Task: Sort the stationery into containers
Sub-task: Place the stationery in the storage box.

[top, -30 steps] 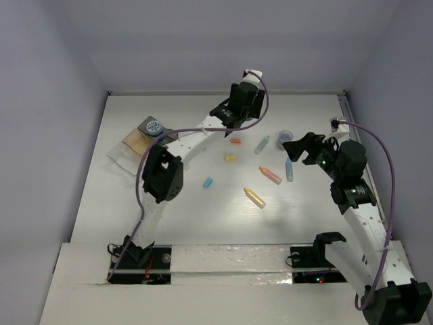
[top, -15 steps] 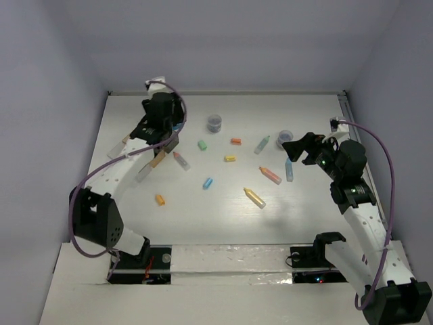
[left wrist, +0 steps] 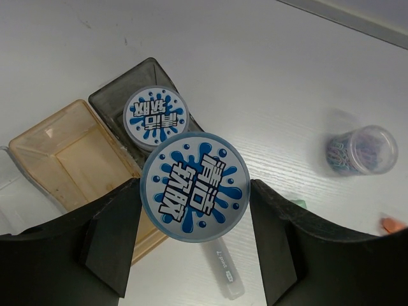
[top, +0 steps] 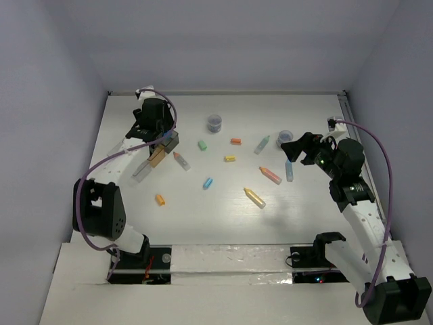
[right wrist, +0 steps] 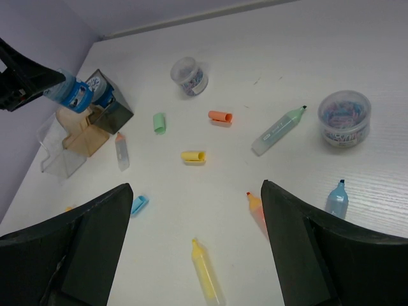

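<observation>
Sorting job, placing phase by the look of it. The table [top: 223,223] has loose pens and erasers scattered across the middle. The containers are bunched at the far left: a dark grey box [left wrist: 105,102], a tan tray [left wrist: 60,150] touching it, and a clear tray [right wrist: 57,162] on the tan tray's other side.

The left gripper [left wrist: 193,210] is clamped on a round blue-patterned tub [left wrist: 194,185], which is held lid-up in the air, right over the near end of the dark grey box. A matching second tub [left wrist: 156,118] is already seated in the far end of that box. The right gripper [right wrist: 199,242] is spread wide with nothing in it, hanging above the right side of the table, well away from the trays.

Tips for the drop, judged from this:
- The held tub should be centred over the free end of the box, not over the wall shared with the tan tray.
- It should be kept level and lowered until the base is seated before the fingers are let go, since a tilted tub would likely ride up on its twin.
- Fingers are best opened only a little, as the box walls sit close.
- A pale pen [left wrist: 223,277] lying just beside the box should be cleared on the way out.
</observation>
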Motion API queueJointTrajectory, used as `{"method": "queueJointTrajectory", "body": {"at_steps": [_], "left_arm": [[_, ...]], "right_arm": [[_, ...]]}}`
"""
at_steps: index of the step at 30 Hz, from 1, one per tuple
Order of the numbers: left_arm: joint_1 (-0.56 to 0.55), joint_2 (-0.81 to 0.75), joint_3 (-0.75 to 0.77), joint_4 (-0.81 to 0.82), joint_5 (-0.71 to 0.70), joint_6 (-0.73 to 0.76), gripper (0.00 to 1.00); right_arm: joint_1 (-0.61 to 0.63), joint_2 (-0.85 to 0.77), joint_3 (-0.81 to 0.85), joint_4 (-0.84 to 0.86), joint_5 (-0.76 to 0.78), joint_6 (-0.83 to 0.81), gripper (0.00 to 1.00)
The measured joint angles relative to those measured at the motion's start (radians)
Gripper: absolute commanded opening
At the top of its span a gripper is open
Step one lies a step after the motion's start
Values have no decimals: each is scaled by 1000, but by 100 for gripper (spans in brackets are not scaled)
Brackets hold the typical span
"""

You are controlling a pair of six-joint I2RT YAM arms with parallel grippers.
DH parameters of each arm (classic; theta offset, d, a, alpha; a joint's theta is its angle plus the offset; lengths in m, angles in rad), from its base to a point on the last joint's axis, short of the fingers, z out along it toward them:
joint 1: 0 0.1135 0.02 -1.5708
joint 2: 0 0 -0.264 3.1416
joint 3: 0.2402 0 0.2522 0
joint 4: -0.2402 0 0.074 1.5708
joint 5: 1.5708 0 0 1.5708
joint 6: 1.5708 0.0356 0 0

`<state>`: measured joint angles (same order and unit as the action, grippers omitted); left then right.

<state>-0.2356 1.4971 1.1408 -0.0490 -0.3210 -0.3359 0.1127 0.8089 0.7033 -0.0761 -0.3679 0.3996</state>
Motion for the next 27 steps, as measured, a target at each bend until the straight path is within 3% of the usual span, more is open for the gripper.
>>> {"method": "queueJointTrajectory", "body": {"at_steps": [9,27], "left_arm": [[2,105,22,8,23,18,38],[2,172,59,37,-2,35,41]], "right_arm": [[0,0,0,0,-1,0,87],[0,0,0,-1,-6,-1,87]]}}
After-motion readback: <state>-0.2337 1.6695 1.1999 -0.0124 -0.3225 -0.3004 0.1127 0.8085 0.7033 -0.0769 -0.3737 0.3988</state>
